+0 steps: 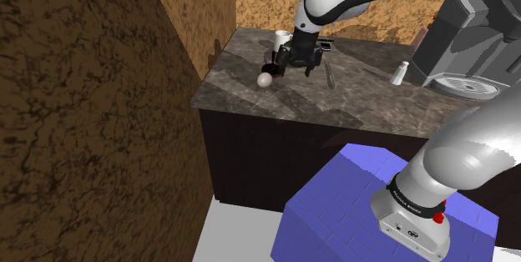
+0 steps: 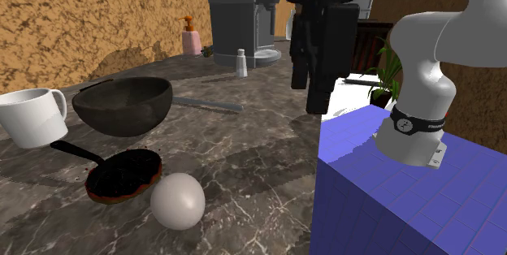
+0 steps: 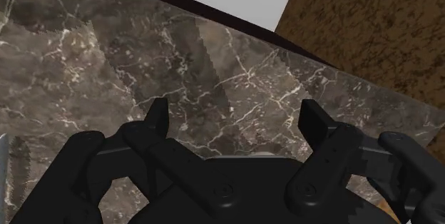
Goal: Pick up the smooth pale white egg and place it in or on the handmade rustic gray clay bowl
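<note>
A: Egg location?
B: White egg (image 2: 178, 200) lies on the marble tabletop (image 2: 244, 180), near the front edge and just beside a small dark pan (image 2: 123, 175). Can't tell if they touch.
A: Bowl?
B: Dark grey bowl (image 2: 123, 105), upright, behind the pan, with a white mug (image 2: 32, 115) next to it. Egg and bowl are near each other with the pan between.
A: End effector?
B: End effector (image 3: 235, 119) is spread wide with nothing in it. The wrist view has bare marble between the fingers. It hangs above the tabletop, apart from the egg, on the second exterior view's right.
A: Handling?
B: My guess is light, rigid and thin-shelled, so fragile. It's smooth and round, so likely slippery, and it'll roll if bumped. Best hold is across the middle, one finger each side, closing gently. The pan rim crowds one side, so line the fingers up to miss it.
A: Stage?
B: Egg not yet grasped. The approach comes first.
</note>
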Motion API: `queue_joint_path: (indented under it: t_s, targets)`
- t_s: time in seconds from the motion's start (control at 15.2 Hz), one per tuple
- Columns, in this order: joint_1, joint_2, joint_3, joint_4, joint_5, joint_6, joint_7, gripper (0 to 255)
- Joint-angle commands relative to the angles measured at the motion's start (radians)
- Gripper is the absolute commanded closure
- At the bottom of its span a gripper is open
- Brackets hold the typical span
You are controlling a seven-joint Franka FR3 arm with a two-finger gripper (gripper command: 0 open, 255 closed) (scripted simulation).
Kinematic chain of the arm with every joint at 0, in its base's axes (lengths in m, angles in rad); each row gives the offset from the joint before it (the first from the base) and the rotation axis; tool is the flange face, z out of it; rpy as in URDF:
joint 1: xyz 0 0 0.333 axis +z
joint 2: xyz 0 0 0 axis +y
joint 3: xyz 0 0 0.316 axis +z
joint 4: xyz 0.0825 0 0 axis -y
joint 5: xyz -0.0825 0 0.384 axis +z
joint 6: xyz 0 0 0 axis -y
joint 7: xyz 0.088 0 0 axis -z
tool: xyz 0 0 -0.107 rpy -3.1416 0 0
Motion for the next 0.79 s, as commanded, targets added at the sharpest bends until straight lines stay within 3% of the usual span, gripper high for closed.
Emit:
queue_joint_path:
  t_s: [0.0,0.73]
  targets:
    - [-0.008,0.073,0.011,0.035,-0.016,0.054,0.048,0]
    - [-0.02,0.471,0.007,0.332,-0.161,0.229,0.323,0]
